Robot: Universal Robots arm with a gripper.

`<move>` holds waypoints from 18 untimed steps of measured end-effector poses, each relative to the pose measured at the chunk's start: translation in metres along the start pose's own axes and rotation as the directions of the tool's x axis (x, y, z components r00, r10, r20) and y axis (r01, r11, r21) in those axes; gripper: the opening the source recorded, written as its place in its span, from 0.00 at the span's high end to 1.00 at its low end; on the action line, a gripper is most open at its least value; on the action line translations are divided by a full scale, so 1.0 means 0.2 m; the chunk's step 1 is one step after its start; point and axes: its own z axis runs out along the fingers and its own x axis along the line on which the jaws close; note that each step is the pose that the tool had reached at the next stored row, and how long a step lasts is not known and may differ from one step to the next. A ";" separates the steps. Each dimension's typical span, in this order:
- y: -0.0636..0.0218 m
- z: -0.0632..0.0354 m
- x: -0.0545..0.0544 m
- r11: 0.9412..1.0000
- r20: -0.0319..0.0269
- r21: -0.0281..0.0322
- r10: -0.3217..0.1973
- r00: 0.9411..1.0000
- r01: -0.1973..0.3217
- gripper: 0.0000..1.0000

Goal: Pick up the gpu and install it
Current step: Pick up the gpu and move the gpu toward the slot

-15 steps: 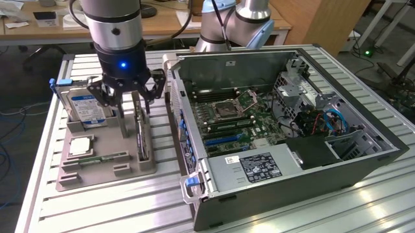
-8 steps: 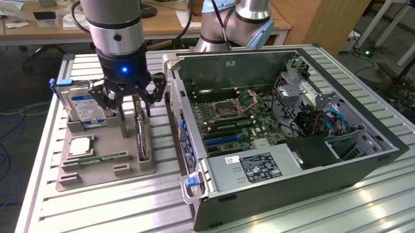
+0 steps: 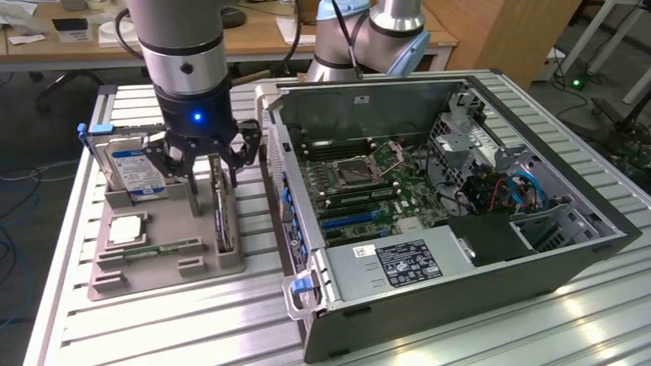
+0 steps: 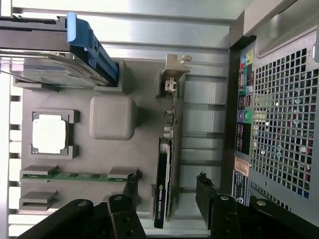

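While the gripper (image 3: 210,177) hangs low with its jaws spread wide and empty, the gpu (image 3: 222,221) stands on edge in its slot along the grey tray's (image 3: 152,268) edge nearest the computer case (image 3: 458,297), lined up between the fingers. The pick-up step is in hand, seemingly before any contact. A sound grasp calls for a square descent and pads closing evenly on the card's flat faces.
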 end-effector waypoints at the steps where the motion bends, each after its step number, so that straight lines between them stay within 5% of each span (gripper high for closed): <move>1: 0.000 0.004 0.00 1.000 0.000 0.000 0.000 1.000 0.000 0.41; 10: -0.002 0.048 -0.02 1.000 -0.002 0.000 0.000 1.000 0.000 0.41; 14: -0.003 0.082 -0.02 1.000 -0.011 0.000 0.001 1.000 -0.001 0.41; 18: -0.001 0.118 -0.02 1.000 -0.013 0.000 0.004 1.000 -0.004 0.41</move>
